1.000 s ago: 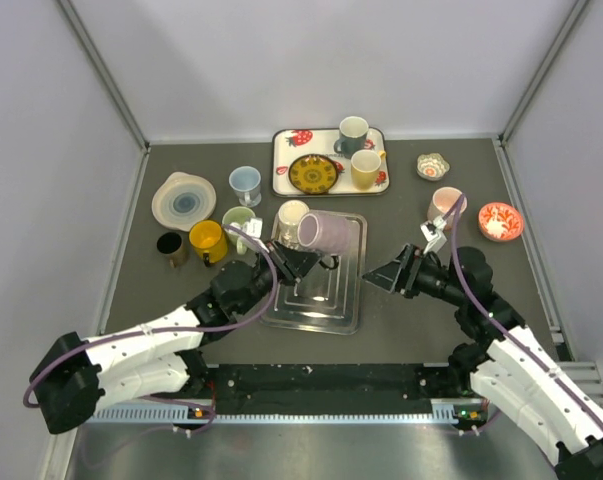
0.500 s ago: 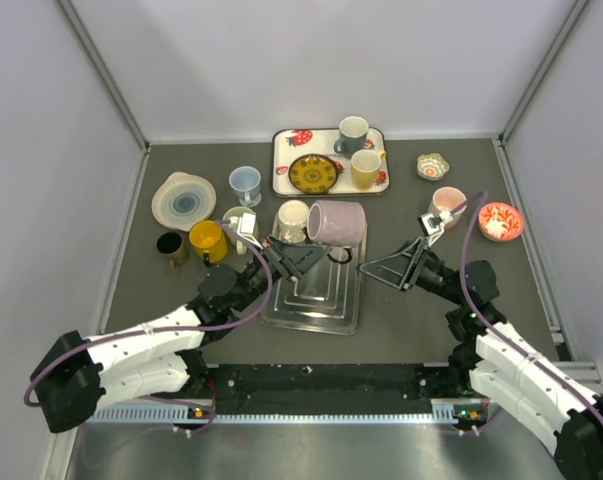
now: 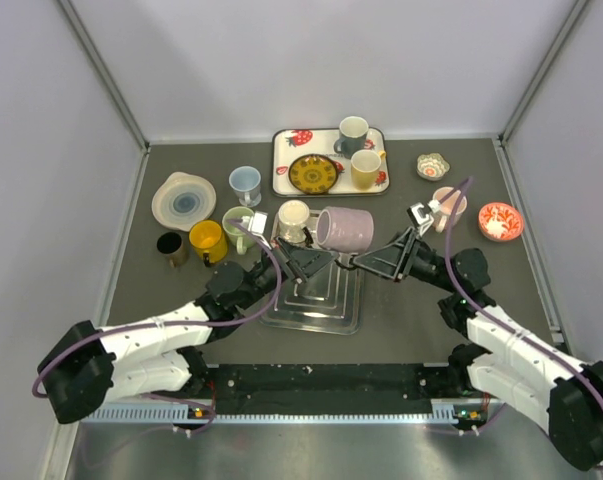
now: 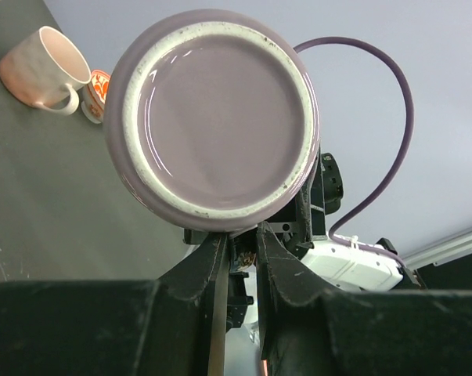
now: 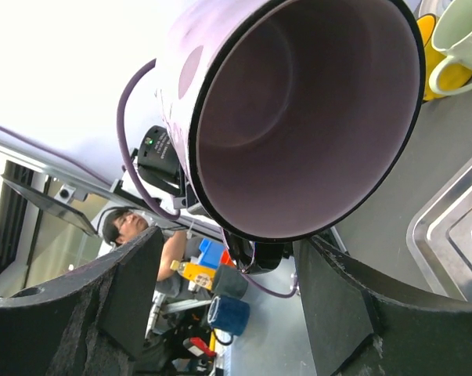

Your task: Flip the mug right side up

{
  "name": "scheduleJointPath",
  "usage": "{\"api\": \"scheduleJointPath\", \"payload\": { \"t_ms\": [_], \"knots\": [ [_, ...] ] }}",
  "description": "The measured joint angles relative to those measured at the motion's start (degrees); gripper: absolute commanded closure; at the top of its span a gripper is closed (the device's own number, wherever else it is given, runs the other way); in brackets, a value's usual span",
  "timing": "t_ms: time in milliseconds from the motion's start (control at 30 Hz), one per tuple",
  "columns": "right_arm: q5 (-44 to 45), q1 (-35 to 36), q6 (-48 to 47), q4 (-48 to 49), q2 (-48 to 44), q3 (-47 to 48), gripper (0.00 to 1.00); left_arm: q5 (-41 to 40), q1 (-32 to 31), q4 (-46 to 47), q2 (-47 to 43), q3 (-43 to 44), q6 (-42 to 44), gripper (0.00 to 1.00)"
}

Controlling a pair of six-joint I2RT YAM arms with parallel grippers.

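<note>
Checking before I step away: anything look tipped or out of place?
The glossy purple ceramic mug: it lies sideways in mid-air, held by the left claw above the silver metal tray. The other cups stand upright, except the cream one upside down on the tray.

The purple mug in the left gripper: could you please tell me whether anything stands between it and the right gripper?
Nothing visible does. The right gripper has its open fingers on either side of the purple mug's handle, with only air between.

The glossy lilac ceramic mug hangs in the air, tipped onto its side. Its round base, ringed by a pale unglazed foot, faces left. Its open mouth faces right, empty inside.
</note>
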Motion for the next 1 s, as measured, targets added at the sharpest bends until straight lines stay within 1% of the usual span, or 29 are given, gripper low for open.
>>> {"api": "scheduleJointPath", "payload": {
  "t_ms": [100,200,333,400,433,600,633,767,800,833,900,933,1000],
  "knots": [
    [-0.4,0.0,0.3,0.6,1.3,0.4,0.35,0.0,-0.1,1.3,1.0,0.0,-0.3,1.0],
    [-0.7,0.0,0.8,0.9,2.3,0.7,0.4,0.0,-0.3,2.5,2.0,0.2,-0.4,1.0],
    [-0.8,0.0,1.4,1.7,3.7,0.7,0.48,0.2,-0.9,3.8,3.3,0.7,-0.4,1.0],
    [-0.8,0.0,2.2,2.9,4.5,0.7,0.5,0.2,-1.0,4.4,3.5,0.7,-0.4,1.0],
    [-0.8,0.0,2.5,3.3,4.9,0.8,0.53,0.2,-1.1,4.6,3.5,0.7,-0.4,1.0],
    [-1.0,0.1,5.2,7.3,8.2,2.3,0.62,-0.5,-1.2,6.9,3.6,0.8,-0.4,1.0],
    [-1.0,0.1,6.0,8.3,9.0,2.6,0.65,-0.5,-1.2,7.3,3.5,0.9,-0.3,1.0],
    [-0.8,0.3,9.4,14.8,12.7,2.6,0.65,-0.7,-1.2,8.5,3.5,1.0,-0.2,1.0],
    [-0.7,0.3,10.5,16.6,13.7,2.6,0.64,-0.9,-1.2,8.7,3.5,1.0,-0.2,1.0],
    [-0.6,0.3,11.4,18.2,14.6,2.6,0.6,-0.9,-1.2,8.8,3.5,1.0,-0.1,1.0],
    [-0.3,0.3,13.3,20.7,16.1,2.6,0.59,-1.1,-1.2,9.0,3.5,1.0,0.1,1.0],
    [-0.1,0.3,13.9,21.6,16.7,2.6,0.61,-1.2,-1.2,9.0,3.5,1.0,0.1,1.0],
    [0.0,0.3,14.8,22.5,17.5,2.6,0.7,-1.3,-1.2,8.9,3.5,1.0,0.1,1.0]
  ]
}}
